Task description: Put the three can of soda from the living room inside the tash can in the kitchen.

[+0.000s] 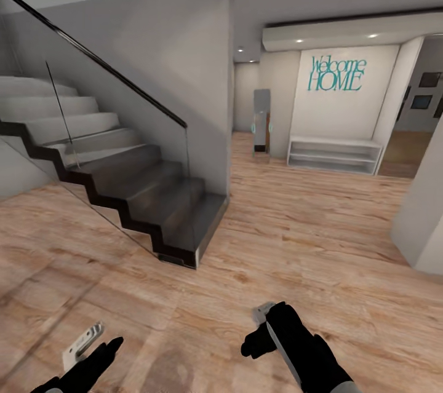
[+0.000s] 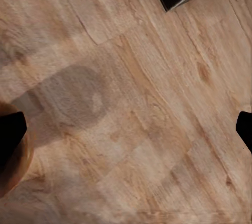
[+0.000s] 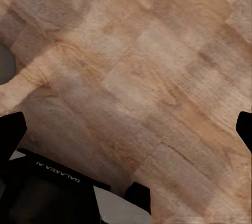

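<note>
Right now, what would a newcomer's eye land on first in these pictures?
The dark staircase with its glass balustrade dominates the left of the head view, rising from the wood-plank floor. Across the hall, teal "Welcome HOME" lettering stands out on a white wall above a low white shelf unit. Both grippers, left and right, hang open over bare floor.

Staircase (image 1: 123, 165) cut off at the left edge; both tools (image 1: 92, 350) (image 1: 267, 328) cut by the lower edge; framed pictures (image 1: 424, 91) too small to read.
</note>
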Tool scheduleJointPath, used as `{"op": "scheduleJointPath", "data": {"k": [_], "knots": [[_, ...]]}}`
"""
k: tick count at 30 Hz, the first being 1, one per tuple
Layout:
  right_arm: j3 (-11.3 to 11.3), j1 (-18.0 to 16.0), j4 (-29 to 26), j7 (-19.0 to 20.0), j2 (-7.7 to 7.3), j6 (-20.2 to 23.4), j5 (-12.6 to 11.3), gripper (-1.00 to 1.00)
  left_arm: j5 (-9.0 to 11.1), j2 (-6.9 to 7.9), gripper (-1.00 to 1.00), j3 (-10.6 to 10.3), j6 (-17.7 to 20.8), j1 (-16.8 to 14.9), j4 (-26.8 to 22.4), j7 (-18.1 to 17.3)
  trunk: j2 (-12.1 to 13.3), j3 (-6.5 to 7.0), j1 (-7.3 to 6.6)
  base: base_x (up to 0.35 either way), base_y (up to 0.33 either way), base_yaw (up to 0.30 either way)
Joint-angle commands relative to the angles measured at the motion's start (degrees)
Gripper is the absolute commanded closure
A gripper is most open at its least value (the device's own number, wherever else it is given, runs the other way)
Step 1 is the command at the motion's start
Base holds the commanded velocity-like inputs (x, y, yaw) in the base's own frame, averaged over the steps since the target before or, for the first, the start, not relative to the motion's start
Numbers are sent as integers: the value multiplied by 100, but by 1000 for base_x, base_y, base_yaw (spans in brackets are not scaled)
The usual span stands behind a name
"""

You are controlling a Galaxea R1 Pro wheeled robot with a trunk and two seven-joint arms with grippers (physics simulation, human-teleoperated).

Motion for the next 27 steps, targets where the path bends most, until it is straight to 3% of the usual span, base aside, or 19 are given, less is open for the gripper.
{"op": "scheduleJointPath", "data": {"k": [1,7,13,17,20,27], "knots": [[-1,-20,51,-1,4,-17,-11,-100,1,7,-100,3,55,3,-18,2,0,0,0,0,0,298],[-17,-73,187,5,36,-299,-74,-100,-7,61,-100,-2,546,11,-33,8,0,0,0,0,0,298],[-45,-71,198,0,53,-672,-100,-100,16,135,-100,173,857,10,-8,-17,0,0,0,0,0,298],[-50,-68,392,-3,191,-978,-104,-100,83,159,-100,279,1142,4,19,-30,0,0,0,0,0,298],[-43,-68,564,-3,240,-1202,-86,-100,236,247,-100,359,1230,3,28,-6,0,0,0,0,0,298],[-47,-132,933,-3,318,-1278,-99,-100,268,327,-100,391,1245,3,70,11,0,0,0,0,0,298]]}}
